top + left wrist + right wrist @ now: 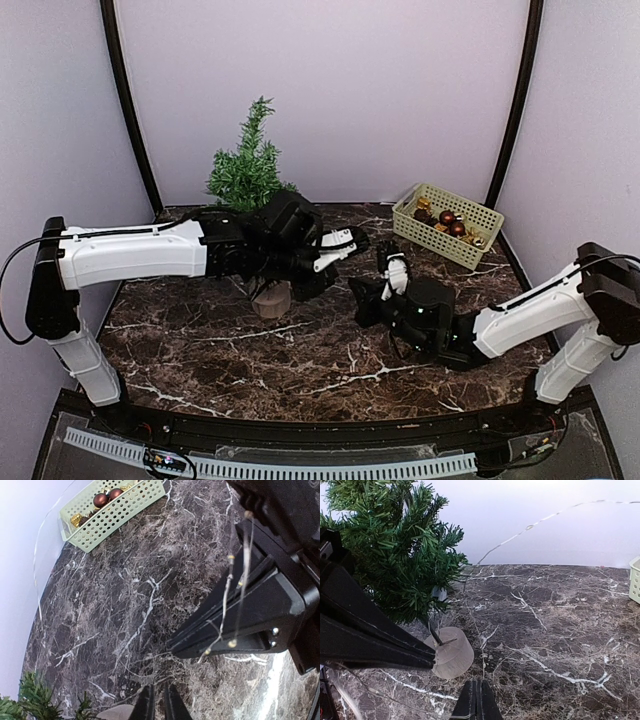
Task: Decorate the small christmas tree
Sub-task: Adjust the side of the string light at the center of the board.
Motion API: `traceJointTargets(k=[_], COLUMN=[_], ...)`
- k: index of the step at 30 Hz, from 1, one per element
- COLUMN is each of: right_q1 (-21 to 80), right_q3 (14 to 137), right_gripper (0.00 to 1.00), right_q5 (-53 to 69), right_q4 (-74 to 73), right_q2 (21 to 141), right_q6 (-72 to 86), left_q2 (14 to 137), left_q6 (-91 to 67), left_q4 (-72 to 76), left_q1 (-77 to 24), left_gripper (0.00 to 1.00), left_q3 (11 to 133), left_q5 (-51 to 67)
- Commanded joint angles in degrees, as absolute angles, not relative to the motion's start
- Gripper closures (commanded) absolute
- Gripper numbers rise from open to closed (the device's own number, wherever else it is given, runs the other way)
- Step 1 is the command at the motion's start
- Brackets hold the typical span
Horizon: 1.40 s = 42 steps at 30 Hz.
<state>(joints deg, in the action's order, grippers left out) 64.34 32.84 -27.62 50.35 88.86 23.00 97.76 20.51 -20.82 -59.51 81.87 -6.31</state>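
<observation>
The small christmas tree stands at the back left on its pale round stump; the right wrist view shows its green branches and the stump. A thin wire light string with small beads lies across my right gripper's black fingers. It also arcs through the air in the right wrist view. My right gripper is shut, and the wire meets its fingers low down. My left gripper is beside the stump, its jaws nearly together with nothing seen between them.
A pale green perforated basket with dark red baubles and gold ornaments sits at the back right; it also shows in the left wrist view. The dark marble table ends at purple walls behind and at the sides.
</observation>
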Motion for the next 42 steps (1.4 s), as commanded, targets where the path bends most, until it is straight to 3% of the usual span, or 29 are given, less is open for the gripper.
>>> traceJointTargets(k=[1, 10, 18, 20, 23, 25, 29, 42], right_q1=[63.4, 53.0, 41.0, 39.6, 39.2, 39.3, 39.3, 39.3], right_q3=[32.2, 32.3, 34.5, 35.9, 36.7, 37.0, 37.2, 37.9], right_gripper=[1.0, 1.0, 1.0, 1.0, 1.0, 1.0, 1.0, 1.0], right_q5=[-27.8, -29.0, -25.0, -24.2, -22.0, -21.0, -19.1, -16.8], right_q4=[44.4, 18.1, 4.2, 2.0, 1.5, 1.5, 1.7, 1.9], right_q2=[84.0, 69.7, 63.1, 63.0, 62.6, 62.5, 62.5, 61.0], right_q6=[24.5, 23.5, 19.2, 19.1, 18.8, 19.3, 20.3, 20.7], left_q2=[95.8, 94.1, 93.6, 93.4, 93.0, 93.1, 94.3, 107.9], left_q6=[21.8, 21.3, 20.4, 19.8, 18.0, 16.0, 13.3, 10.3], left_q4=[-19.1, -18.1, -17.2, -16.5, -15.2, -14.4, -12.6, -12.2], left_q1=[-59.3, -59.3, -59.2, -59.2, -59.3, -59.4, -60.0, -61.5], left_gripper=[0.99, 1.0, 1.0, 0.91, 0.61, 0.52, 0.39, 0.16], left_q3=[80.5, 78.5, 79.1, 80.0, 82.5, 84.3, 87.1, 97.9], left_q5=[-7.4, -8.9, -8.7, -7.7, -2.7, 0.8, 5.4, 10.6])
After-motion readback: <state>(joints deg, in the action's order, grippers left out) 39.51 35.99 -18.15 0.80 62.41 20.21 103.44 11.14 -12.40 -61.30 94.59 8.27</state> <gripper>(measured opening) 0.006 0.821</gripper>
